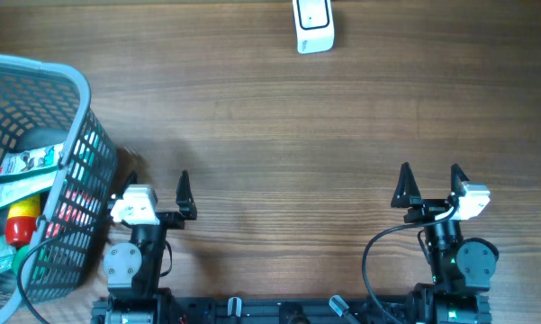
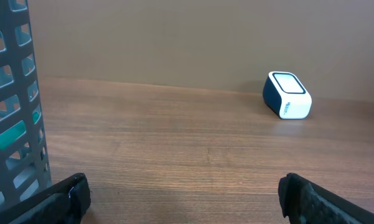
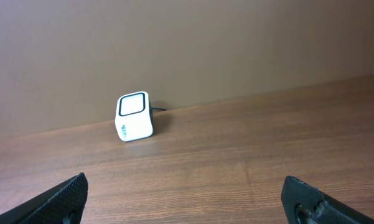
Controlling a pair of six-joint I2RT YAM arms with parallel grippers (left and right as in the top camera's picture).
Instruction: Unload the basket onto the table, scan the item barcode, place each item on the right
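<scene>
Progress looks to be at the very start: nothing is picked up and nothing is held to the scanner (image 1: 313, 25). The left hand (image 1: 156, 184) has its fingers spread wide with nothing between them, and the right hand (image 1: 429, 180) is likewise wide apart and empty. Both wrist views show only bare table (image 1: 279, 135) between the fingertips. The goods lie in the grey mesh basket (image 1: 79, 171), which stands just beside the left hand on its outer side and well away from the right hand. A flat packet (image 1: 25, 164) and a red-and-yellow bottle (image 1: 20, 222) show inside; which one is meant I cannot tell. The scanner stands far ahead of both hands, forward and to the right of the left hand, forward and to the left of the right hand, its window tilted upward. By my reckoning everything is left to do: reach into the basket, grip an item, carry it forward, and turn its barcode to the window.
</scene>
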